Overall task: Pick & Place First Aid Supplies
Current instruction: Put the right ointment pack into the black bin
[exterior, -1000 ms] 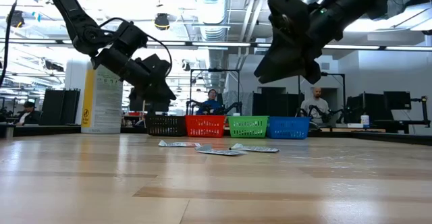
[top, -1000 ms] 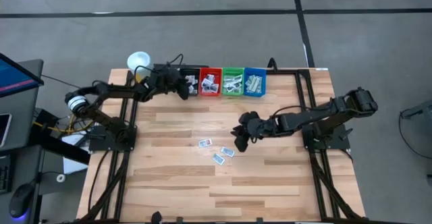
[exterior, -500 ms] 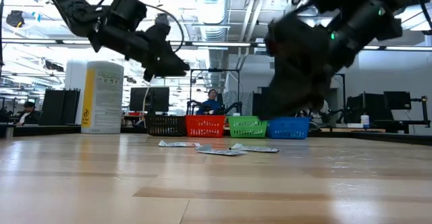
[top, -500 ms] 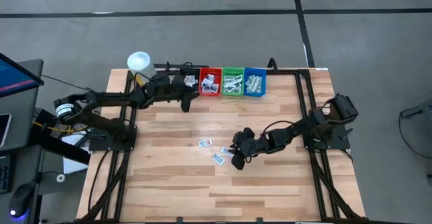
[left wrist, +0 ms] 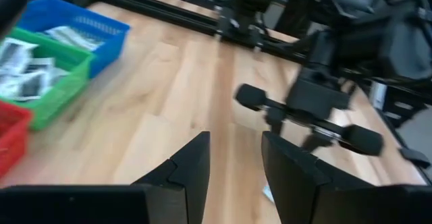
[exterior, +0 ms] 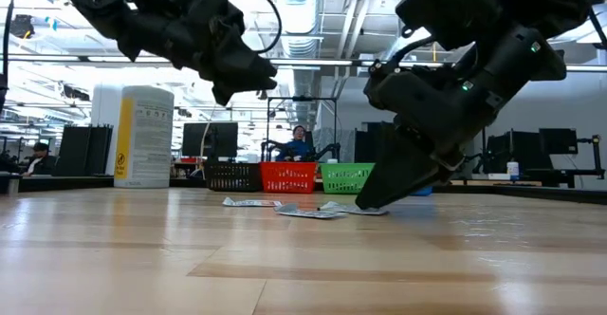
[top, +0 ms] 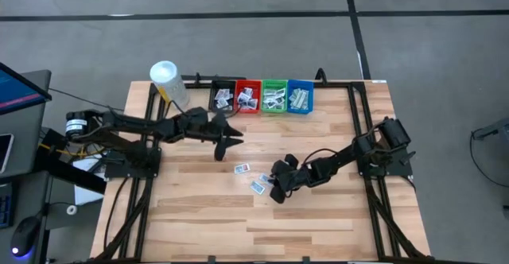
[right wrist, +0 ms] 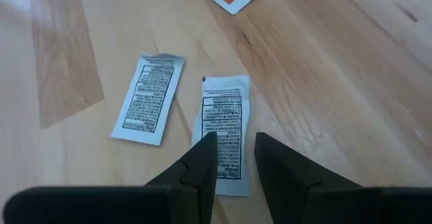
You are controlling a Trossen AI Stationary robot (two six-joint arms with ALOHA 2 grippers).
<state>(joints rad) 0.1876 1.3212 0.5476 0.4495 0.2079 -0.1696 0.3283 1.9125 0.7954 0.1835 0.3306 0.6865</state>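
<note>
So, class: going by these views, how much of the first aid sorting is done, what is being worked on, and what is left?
Done: packets already lie in the red bin, green bin and blue bin.
In hand: the right tool is down at the loose packets, fingers open astride one packet, nothing gripped. The left tool hovers empty near the bins.
Left: three packets on the table.

The right gripper [top: 274,189] hung low mid-table, fingers slightly parted, while the left gripper [top: 228,140] hovered parted nearer the far edge.
</note>
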